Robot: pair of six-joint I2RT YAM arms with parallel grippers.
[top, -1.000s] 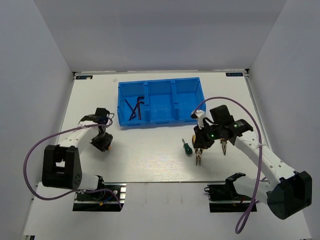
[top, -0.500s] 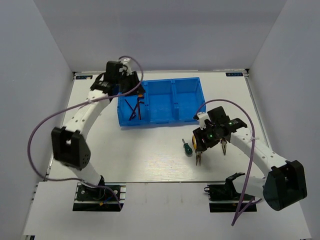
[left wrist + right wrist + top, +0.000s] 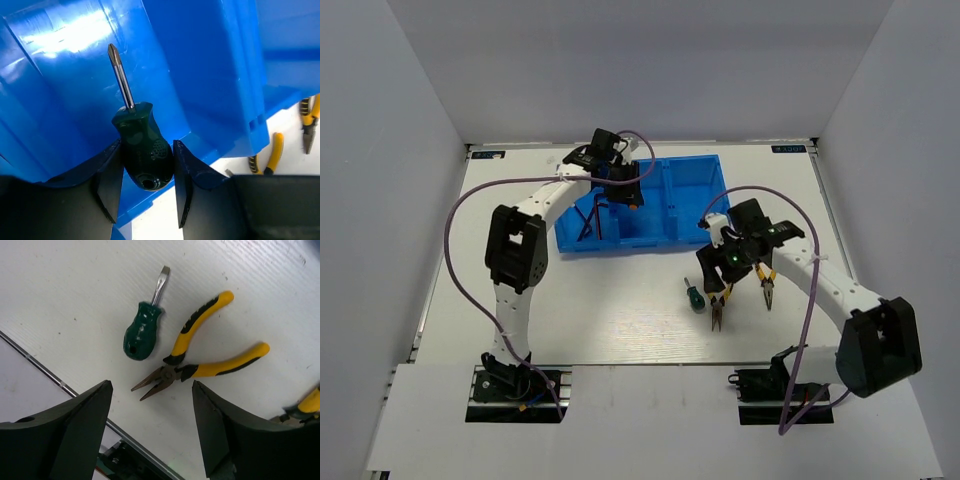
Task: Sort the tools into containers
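Observation:
My left gripper [image 3: 624, 186] is shut on a stubby green-handled screwdriver [image 3: 142, 152], its tip pointing into the blue bin [image 3: 692, 203] near the divider between the left and middle compartments. Dark hex keys [image 3: 590, 215] lie in the left compartment. My right gripper [image 3: 720, 272] hangs open just above the table, over yellow-handled pliers [image 3: 200, 365] whose nose lies between its fingers [image 3: 90, 415]. A second green screwdriver [image 3: 142, 335] lies beside those pliers. A second pair of pliers [image 3: 766, 290] lies to the right.
The bin's blue walls [image 3: 215, 75] fill the left wrist view, with both pliers [image 3: 272, 152] beyond them on the white table. The table's near edge [image 3: 45, 372] runs close under my right gripper. Purple cables [image 3: 460, 260] loop from both arms.
The left arm has swung from the near-left of the table up over the bin, carrying the green screwdriver. The right gripper has gone from shut to open above the pliers.

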